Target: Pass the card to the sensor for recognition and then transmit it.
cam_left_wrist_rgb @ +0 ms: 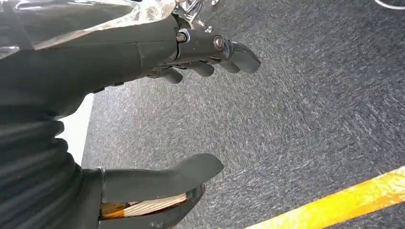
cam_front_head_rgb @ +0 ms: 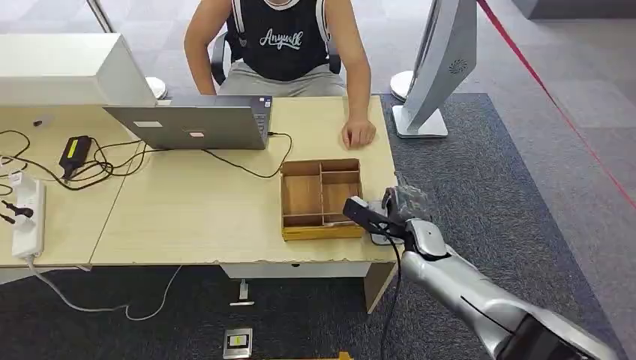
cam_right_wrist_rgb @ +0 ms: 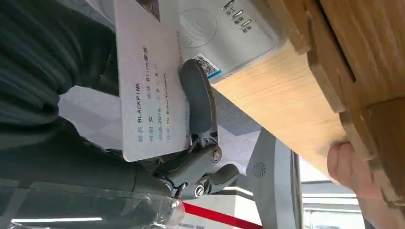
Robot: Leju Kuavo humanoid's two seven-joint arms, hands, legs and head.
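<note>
The right hand (cam_right_wrist_rgb: pixel 196 143) holds the card (cam_right_wrist_rgb: pixel 148 95): its fingers (cam_right_wrist_rgb: pixel 198 102) lie behind it and at its edge, so the hand is closed on the card. The card is white with dark print, and it sits right by the grey sensor (cam_right_wrist_rgb: pixel 224 38), with 1 edge over the sensor's face; I cannot tell if they touch. In the head view the right hand (cam_front_head_rgb: pixel 401 210) is at about 4 o'clock from the middle of the picture, at the right end of the table (cam_front_head_rgb: pixel 187 217). It hides most of the sensor, which lies on the table just right of the wooden tray (cam_front_head_rgb: pixel 321 199). The tray has a few small compartments inside it. The left hand (cam_left_wrist_rgb: pixel 191 95) hangs over grey carpet (cam_left_wrist_rgb: pixel 296 119). Its fingers (cam_left_wrist_rgb: pixel 210 52) and thumb (cam_left_wrist_rgb: pixel 191 169) are wide apart and hold nothing. A yellow line (cam_left_wrist_rgb: pixel 344 200) runs over the carpet at 5 o'clock in that view. Across the table a person (cam_front_head_rgb: pixel 281 45) sits at 12 o'clock, with 1 hand (cam_front_head_rgb: pixel 358 133) resting on the table above the tray. A grey laptop (cam_front_head_rgb: pixel 195 124) stands at 11 o'clock from the tray. Black cables (cam_front_head_rgb: pixel 97 165) and a white power strip (cam_front_head_rgb: pixel 28 217) lie at the table's left end.
</note>
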